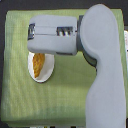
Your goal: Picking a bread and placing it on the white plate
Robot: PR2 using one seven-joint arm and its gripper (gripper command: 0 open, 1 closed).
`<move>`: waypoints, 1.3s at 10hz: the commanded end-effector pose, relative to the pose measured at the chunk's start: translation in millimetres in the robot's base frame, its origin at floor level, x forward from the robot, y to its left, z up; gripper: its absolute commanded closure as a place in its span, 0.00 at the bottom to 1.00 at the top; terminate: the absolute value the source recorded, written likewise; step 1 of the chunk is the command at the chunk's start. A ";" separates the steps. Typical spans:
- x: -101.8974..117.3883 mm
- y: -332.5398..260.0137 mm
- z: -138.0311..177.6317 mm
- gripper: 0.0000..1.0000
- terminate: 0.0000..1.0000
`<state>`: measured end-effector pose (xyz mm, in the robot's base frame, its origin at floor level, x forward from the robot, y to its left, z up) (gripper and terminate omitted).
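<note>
One grey robot arm (102,75) is filling the right half of the frame nearest the camera, its broad smooth link rising from the lower right corner to the upper right. From there a boxy pale grey forearm section (52,37) is reaching across to the upper left, with a dark slotted patch showing on its side. We are seeing what looks like the gripper (31,32) at the far left end of this section, in the upper left of the frame, but its fingers are too blurred and foreshortened, so we cannot tell how far they are parted or whether they are gripping anything.

Beneath the forearm, left of centre, the oval glossy white plate (41,75) is lying partly hidden, only its lower part showing. The long golden-orange bread (38,64) with its bumpy crust is resting on the plate, its upper end covered by the arm.

Farthest down, a green woven cloth (20,100) is covering the table and spreading under everything, with a dark edge along the bottom of the frame.
</note>
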<state>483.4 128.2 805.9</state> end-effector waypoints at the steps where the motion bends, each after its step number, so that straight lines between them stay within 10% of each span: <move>1: 1.2 1.4 -4.0 0.00 0.00; 7: 3.9 -2.4 -5.2 0.00 0.00; 13: 32.4 -26.1 71.8 0.00 0.00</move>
<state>499.7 122.2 829.9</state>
